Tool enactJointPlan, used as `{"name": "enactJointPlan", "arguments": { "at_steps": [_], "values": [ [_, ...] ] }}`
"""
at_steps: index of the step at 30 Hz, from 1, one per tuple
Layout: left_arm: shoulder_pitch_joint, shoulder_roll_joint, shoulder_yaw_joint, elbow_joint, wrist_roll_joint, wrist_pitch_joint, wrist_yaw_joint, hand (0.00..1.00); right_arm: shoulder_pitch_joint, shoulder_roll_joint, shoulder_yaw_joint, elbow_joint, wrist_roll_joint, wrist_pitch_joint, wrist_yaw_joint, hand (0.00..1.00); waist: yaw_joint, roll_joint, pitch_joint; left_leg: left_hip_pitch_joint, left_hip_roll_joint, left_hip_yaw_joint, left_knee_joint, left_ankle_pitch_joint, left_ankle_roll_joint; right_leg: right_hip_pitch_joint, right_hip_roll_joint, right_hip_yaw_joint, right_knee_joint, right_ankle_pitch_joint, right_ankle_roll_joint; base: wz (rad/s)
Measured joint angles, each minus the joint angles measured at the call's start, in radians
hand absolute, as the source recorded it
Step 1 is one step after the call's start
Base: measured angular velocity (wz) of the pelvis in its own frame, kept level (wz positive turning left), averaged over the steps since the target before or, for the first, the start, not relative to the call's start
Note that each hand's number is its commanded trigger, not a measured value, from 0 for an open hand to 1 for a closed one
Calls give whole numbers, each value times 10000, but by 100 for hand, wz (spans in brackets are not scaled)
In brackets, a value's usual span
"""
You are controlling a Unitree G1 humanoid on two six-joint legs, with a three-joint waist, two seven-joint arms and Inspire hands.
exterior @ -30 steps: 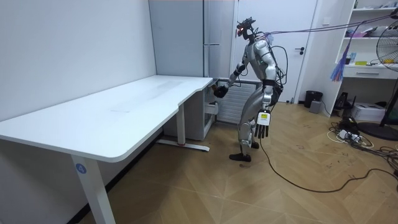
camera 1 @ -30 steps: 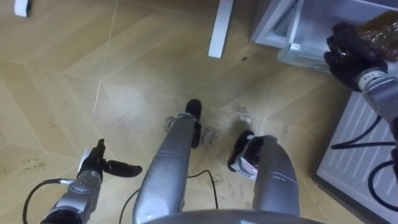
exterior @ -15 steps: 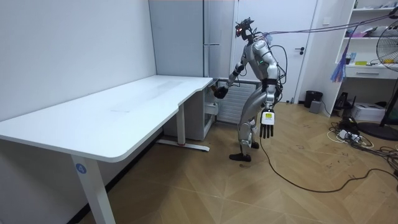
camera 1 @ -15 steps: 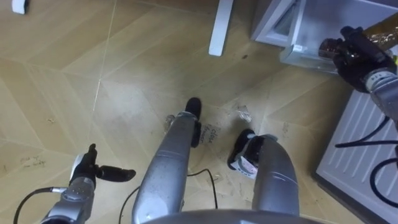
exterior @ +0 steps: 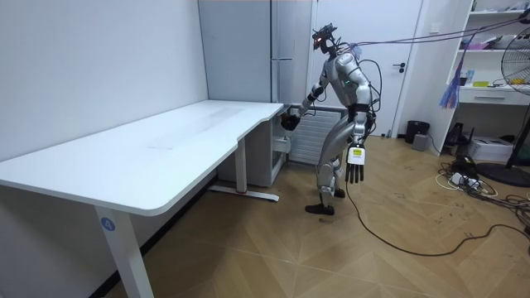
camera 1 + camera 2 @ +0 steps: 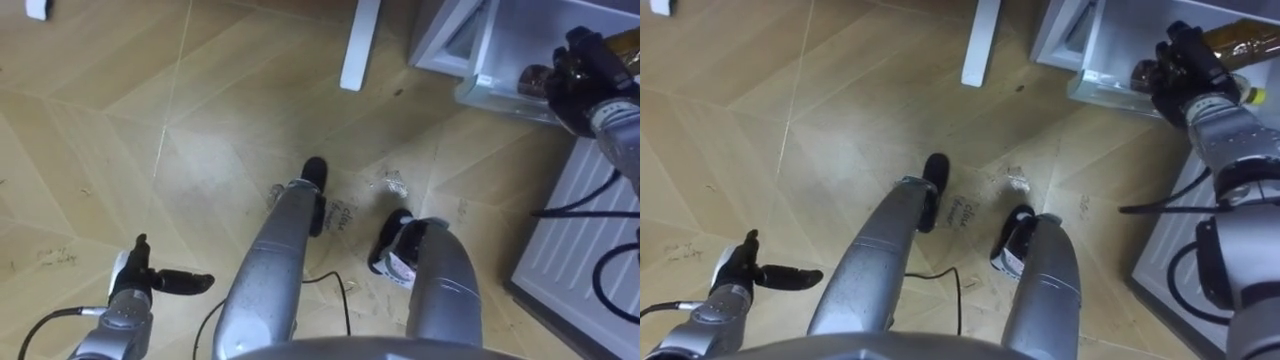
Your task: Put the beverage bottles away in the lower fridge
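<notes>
— Spotted the drink anywhere?
— Yes. Found in the right robot hand (image 6: 1185,65), clamped tight round a brown plastic bottle (image 6: 1230,38). Carried lying crosswise, up over the front edge of the open pale-grey lower fridge drawer (image 6: 497,98).
— Already set down inside?
— Couldn't tell whether touching anything in there. Looked gripped, not released. Judged as the delivery step: brought right up to the fridge, not yet let go.
— And the left robot hand (image 6: 138,283)?
— Hung low at the side above the light wooden herringbone floor (image 6: 200,150), spread straight with the thumb out, holding nothing. Idle, by the look of it.
— Stood where?
— Right at the drawer, leaning forward a little, just past the far corner of the long white bench (image 5: 166,141), going by the room view.
— Any idea how many drinks remained?
— Couldn't say from this.
— Left to do, then?
— Probably lowering the bottle into the drawer, loosening the grip, drawing the arm back, and later pushing the drawer shut.
</notes>
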Motion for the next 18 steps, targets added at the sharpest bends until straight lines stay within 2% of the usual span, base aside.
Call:
{"name": "enactJointPlan", "arguments": {
  "at_steps": [2, 3, 4, 5, 10, 18],
  "values": [
    [1, -1, -3, -137, 0, 14, 10, 0, -16, 2, -218, -185, 58, -105, -233, 100, 67, 64, -4, -8, 0, 5, 81, -38, 20, 17, 1, -3, -1, -14, 24, 0],
    [3, -1, -3, -180, 1, 26, 10, 0, -31, 1, -273, -185, 62, -123, -256, 85, 81, 83, -6, -8, 1, 6, 91, -49, 25, 24, 1, -4, -1, -19, 31, 0],
    [20, -2, -5, -232, 2, 54, 10, 0, -89, 0, -285, -183, 105, -168, -357, 48, 104, 133, -12, -8, -2, 10, 98, -69, 35, 38, 1, -4, -1, -26, 44, 0],
    [36, -2, -6, -271, -5, 70, 9, 0, -160, -1, -286, -181, 160, -172, -455, 0, 107, 178, -18, -7, -7, 18, 57, -76, 41, 44, -2, 1, -6, -34, 59, 0],
    [58, -2, -41, -363, 19, 248, 10, 0, -172, 0, -285, -180, 191, -178, -932, 0, 239, 273, -70, 20, -18, 45, -40, -75, 45, 64, -23, -9, -53, -46, 72, 0],
    [66, -5, -105, -386, 93, 438, 9, 0, -173, 5, -269, -183, 204, -161, -1368, 0, 320, 271, -69, 32, -32, 154, -169, -59, 64, 83, -153, -132, -87, -125, 52, 6]
  ]
}}
